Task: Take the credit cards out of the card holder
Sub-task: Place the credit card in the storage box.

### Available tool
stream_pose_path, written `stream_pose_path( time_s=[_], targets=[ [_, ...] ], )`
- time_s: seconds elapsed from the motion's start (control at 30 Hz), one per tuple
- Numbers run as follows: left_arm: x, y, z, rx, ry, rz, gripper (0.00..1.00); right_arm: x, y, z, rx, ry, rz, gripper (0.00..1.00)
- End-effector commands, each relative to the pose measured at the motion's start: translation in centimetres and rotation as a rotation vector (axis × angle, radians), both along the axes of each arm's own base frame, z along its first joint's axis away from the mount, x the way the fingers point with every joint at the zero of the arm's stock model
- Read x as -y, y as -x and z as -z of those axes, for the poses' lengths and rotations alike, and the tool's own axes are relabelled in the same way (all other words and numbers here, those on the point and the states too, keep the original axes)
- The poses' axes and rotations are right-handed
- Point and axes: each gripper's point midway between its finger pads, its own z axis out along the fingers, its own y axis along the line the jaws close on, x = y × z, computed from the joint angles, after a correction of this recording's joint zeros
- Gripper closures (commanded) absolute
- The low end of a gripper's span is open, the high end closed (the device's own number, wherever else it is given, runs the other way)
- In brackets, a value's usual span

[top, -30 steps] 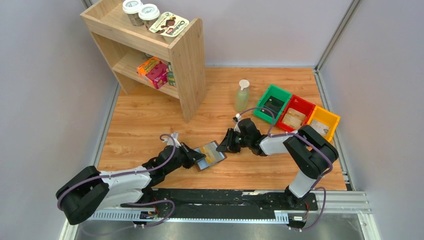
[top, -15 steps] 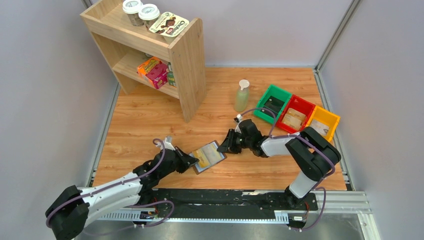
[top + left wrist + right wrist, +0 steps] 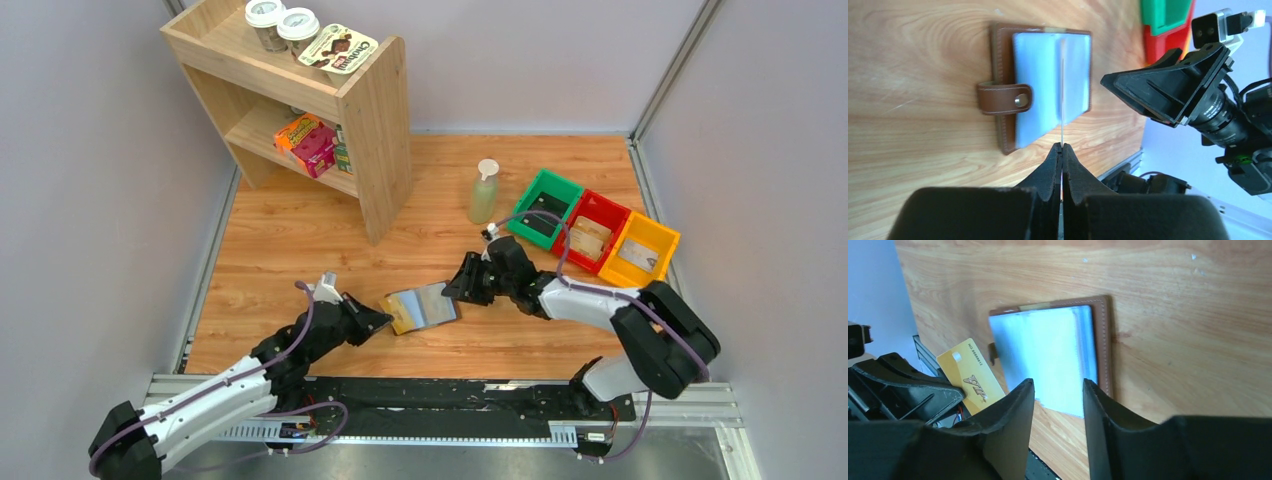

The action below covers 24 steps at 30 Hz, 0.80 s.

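Credit card [image 3: 970,382] in left claw [image 3: 1062,148]; right claw [image 3: 1058,390] ajar, seemingly empty

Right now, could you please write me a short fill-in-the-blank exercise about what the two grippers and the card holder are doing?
1. The left gripper is shut on a ___ credit card, clear of the pockets.
2. The card holder lies ___ on the table.
3. The right gripper, jaws apart, holds ___.
Missing words: gold; open; nothing.
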Motion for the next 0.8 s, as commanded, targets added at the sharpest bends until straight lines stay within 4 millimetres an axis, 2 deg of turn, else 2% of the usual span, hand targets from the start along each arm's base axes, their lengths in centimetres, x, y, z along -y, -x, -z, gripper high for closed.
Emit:
stream_pose_path(
  time_s=[0.0, 0.07, 0.13, 0.3, 0.4, 0.5, 0.67, 0.77],
  targets=[
    [1.1, -1.2, -3.8, 0.147, 0.085, 0.01, 1.0, 0.8, -0.2, -3.0, 0.078, -0.016, 0.057, 0.5],
    [1.5, -1.7, -5.2, 0.189, 0.127, 0.008, 1.0, 0.9, -0.1, -4.5, 0.109, -0.039, 0.083, 0.41],
    [1.9, -2.1, -6.5, 0.227, 0.167, 0.002, 1.0, 1.0, -0.1, -6.1, 0.132, -0.088, 0.112, 0.39],
    [2.8, -3.6, -10.2, 0.314, 0.276, -0.031, 1.0, 0.7, 1.1, -10.2, 0.201, -0.29, 0.188, 0.4],
    [3.4, -4.3, -11.7, 0.331, 0.313, -0.048, 1.0, 0.3, 2.9, -11.8, 0.242, -0.38, 0.214, 0.41],
    [3.5, -4.9, -14.1, 0.371, 0.38, -0.083, 1.0, 0.1, 3.6, -13.6, 0.323, -0.445, 0.263, 0.41],
    [4.0, -5.4, -16.9, 0.415, 0.422, -0.113, 1.0, -0.5, 3.8, -15.7, 0.389, -0.529, 0.294, 0.42],
    [4.4, -5.5, -17.7, 0.421, 0.44, -0.117, 1.0, -1.5, 3.8, -17.4, 0.429, -0.58, 0.271, 0.41]
  ],
)
